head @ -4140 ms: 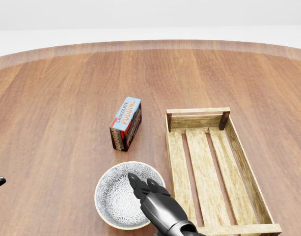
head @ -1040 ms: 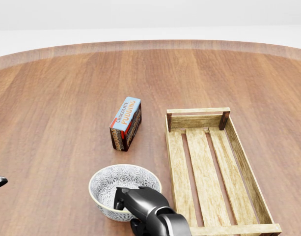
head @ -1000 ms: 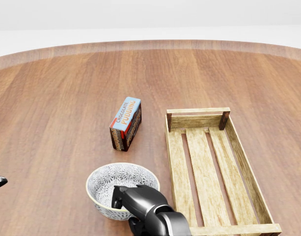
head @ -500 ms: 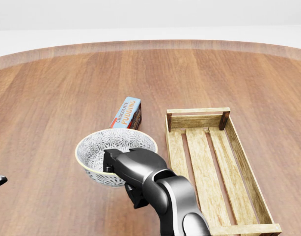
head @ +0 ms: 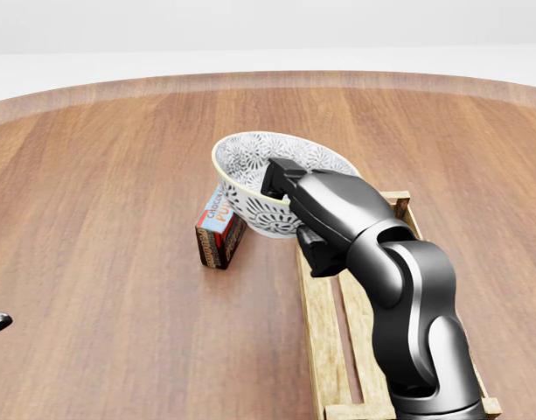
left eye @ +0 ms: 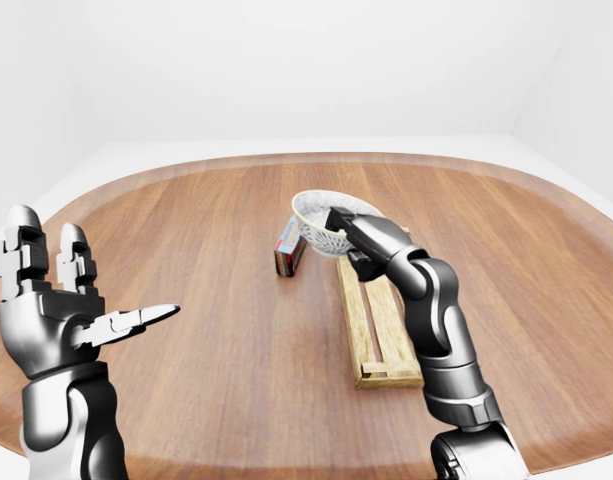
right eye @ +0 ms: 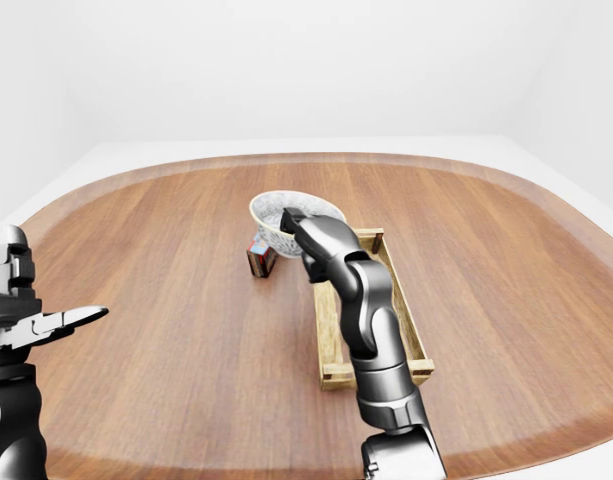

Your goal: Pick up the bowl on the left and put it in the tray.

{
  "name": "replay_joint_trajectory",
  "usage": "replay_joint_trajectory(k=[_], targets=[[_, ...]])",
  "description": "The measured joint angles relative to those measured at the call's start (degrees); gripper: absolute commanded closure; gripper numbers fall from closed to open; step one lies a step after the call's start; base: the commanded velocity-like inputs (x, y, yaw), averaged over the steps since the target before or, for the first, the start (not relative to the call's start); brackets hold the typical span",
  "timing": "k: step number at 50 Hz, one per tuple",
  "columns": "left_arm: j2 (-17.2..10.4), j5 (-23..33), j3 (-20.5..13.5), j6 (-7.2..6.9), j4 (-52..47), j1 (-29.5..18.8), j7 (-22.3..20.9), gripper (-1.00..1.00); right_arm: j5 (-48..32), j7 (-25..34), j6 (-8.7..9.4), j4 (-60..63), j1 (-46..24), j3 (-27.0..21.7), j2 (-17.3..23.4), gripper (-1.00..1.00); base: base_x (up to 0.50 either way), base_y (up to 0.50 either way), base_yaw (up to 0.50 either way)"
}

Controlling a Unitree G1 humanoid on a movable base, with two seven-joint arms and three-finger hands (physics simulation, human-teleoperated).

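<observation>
A white bowl (head: 250, 179) with a grey flower pattern hangs in the air, tilted slightly. My right hand (head: 289, 206) is shut on its rim at the right side. The bowl is over the pudding box and the left end of the wooden slatted tray (head: 324, 350), partly hiding both in the head view. The tray lies on the table under my right forearm. My left hand (left eye: 81, 310) is held up at the left of the left-eye view, fingers spread open and empty.
A chocolate pudding box (head: 217, 229) lies on the round wooden table (head: 101, 175), just left of the tray and below the bowl. The table's curved rim (left eye: 286, 160) runs along the top of the views, with white floor beyond.
My right hand has lifted the bowl off the table and carried it up and to the right, from the lower middle of the head view to above the box and tray corner.
</observation>
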State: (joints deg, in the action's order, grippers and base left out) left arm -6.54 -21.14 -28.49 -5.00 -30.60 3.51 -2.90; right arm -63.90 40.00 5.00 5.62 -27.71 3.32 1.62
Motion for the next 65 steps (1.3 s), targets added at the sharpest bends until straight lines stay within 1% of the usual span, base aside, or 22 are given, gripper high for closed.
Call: replay_joint_trajectory(k=[8, 13, 19, 25, 45, 65], targets=[[0.0, 0.1, -0.1, 0.0, -0.1, 0.0, -0.1, -1.0, 6.1, 0.0, 0.0, -0.8, -1.4, -3.5, 5.1, 1.0, 0.0, 0.0, 0.0], [0.1, 0.1, -0.1, 0.0, -0.1, 0.1, -0.1, -1.0, 8.2, 0.0, 0.0, -0.9, -2.0, -5.0, 7.9, 1.0, 0.0, 0.0, 0.0], [0.1, 0.1, -0.1, 0.0, -0.2, 0.1, -0.1, -1.0, 9.6, 0.0, 0.0, -2.0, -2.3, -6.0, 10.2, 1.0, 0.0, 0.0, 0.0], [0.1, 0.3, 0.1, 0.0, -0.1, 0.1, -0.1, -1.0, 9.8, -0.9, 0.0, -4.8, -2.5, -6.4, 11.5, 1.0, 0.0, 0.0, 0.0], [0.1, 0.6, 0.6, 0.0, 0.2, -0.2, -0.1, -1.0, 4.3, -11.4, 0.0, -17.7, -3.9, -5.9, 12.5, 1.0, 0.0, 0.0, 0.0], [0.2, 0.8, 0.8, 0.0, 0.1, -0.2, 0.0, -1.0, -0.2, -23.5, 0.0, -30.2, -4.2, -3.5, 10.4, 1.0, 0.0, 0.0, 0.0]])
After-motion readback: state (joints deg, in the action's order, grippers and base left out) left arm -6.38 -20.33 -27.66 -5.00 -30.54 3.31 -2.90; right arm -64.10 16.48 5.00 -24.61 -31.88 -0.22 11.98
